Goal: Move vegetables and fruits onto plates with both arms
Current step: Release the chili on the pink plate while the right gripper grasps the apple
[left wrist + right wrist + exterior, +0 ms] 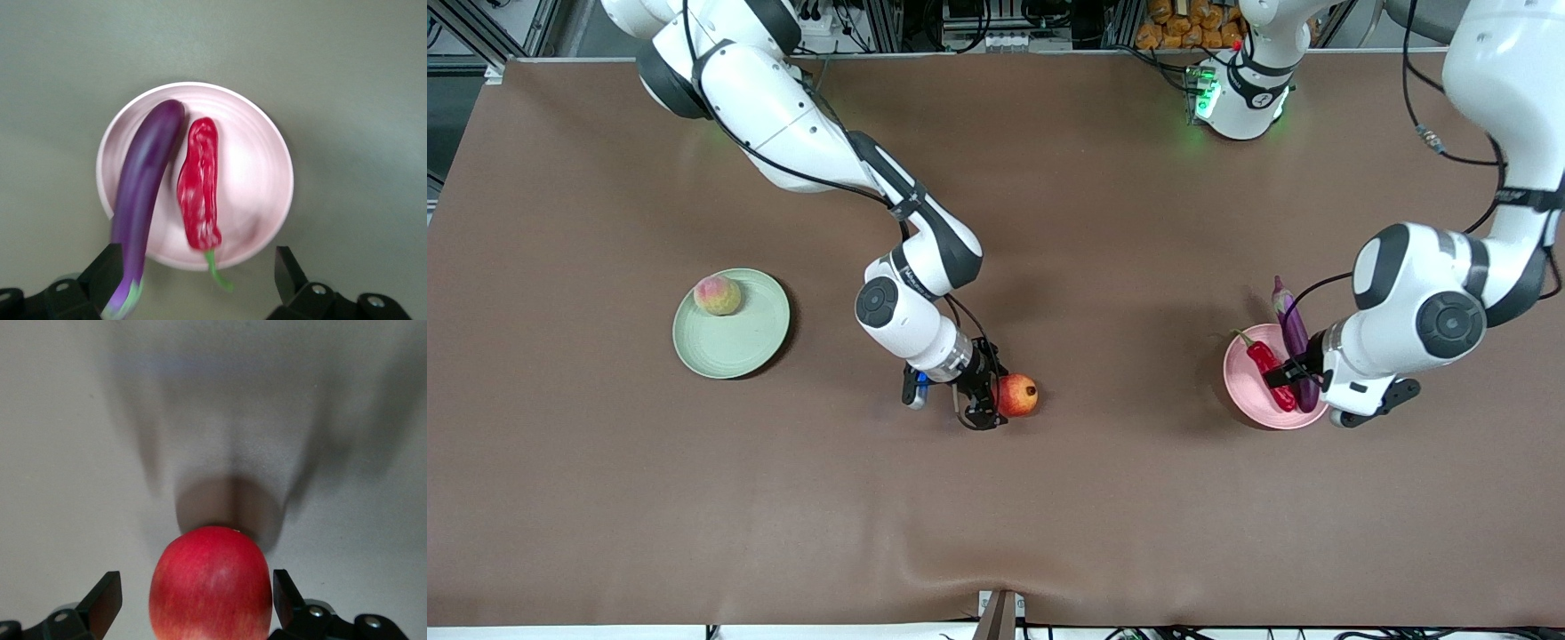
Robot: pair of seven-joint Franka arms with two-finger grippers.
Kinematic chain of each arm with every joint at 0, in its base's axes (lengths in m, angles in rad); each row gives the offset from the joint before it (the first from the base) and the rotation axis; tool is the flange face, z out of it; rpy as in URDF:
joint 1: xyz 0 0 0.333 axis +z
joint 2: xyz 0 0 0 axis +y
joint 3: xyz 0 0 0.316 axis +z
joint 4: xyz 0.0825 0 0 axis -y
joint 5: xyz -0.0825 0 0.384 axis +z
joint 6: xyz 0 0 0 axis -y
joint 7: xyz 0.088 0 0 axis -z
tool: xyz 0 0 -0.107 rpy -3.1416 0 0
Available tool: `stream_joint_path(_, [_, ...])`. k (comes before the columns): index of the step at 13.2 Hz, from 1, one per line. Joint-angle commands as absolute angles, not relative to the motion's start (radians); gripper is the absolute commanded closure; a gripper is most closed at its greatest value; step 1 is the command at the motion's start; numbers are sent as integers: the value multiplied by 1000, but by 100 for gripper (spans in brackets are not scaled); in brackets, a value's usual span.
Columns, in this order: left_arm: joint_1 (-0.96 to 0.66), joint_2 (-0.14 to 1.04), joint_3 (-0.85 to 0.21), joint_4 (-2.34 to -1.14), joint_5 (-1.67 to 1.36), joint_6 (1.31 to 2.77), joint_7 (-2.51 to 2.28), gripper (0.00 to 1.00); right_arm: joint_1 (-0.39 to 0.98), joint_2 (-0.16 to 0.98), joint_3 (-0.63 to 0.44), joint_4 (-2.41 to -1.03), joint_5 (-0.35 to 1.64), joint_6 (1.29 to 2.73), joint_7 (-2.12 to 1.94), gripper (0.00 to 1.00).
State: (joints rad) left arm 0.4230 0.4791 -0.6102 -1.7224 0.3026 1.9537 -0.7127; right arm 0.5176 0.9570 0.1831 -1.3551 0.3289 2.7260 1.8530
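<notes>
My right tool (989,397) is standing spread around the pomegranate (1016,395), which is resting on the bench (1049,222) between the two plates. In the right wrist view, the pomegranate (211,584) is sitting between both fingers (100,600), and I cannot tell whether either finger is touching its skin.

Risk 1: the fruit is round and smooth. If my fingers are closing off-centre, it is likely to squirt out and roll across the bench (nothing nearby is standing in its way).

Risk 2: the green plate (738,347), toward the right arm's end of the bench, is already carrying the peach (717,295) close to its rim. A careless placement of the pomegranate is liable to knock the peach off.

My left tool (1303,372) is hanging spread over the pink plate (1249,400), pinching nothing. The eggplant (143,193) and the chili pepper (199,185) are lying side by side on the pink plate (260,173).

Risk 3: the eggplant's stem end is overhanging the rim beside one left finger (100,273). If I am lifting away at a slant, that finger could catch the stem and drag the eggplant off, or tip the shallow plate.
</notes>
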Motion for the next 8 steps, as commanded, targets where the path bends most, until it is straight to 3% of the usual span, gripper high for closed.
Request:
stream_joint_path(1, [428,445,-678,-1567,311,1748,-704,0,529,989,184,-1309,310,2730,1878,0])
stream_joint_path(2, [428,445,-693,-1513,311,1702,-704,0,528,989,183,-1308,310,2730,1878,5])
stream_joint_path(3, [429,445,-706,-1475,311,1666,-704,0,528,988,184,-1308,308,2730,1875,45])
stream_joint_path(4, [430,442,-719,-1447,310,1642,-704,0,523,986,184,-1308,308,2729,1875,73])
stream_joint_path(5, [431,431,-729,-1430,310,1629,-703,0,519,980,183,-1308,308,2727,1868,95])
stream_joint_path(6, [431,422,-736,-1425,302,1625,-704,0,509,974,184,-1308,307,2720,1862,100])
stream_joint_path(8, [433,390,-738,-1424,256,1624,-704,0,468,916,187,-1315,299,2639,1838,100])
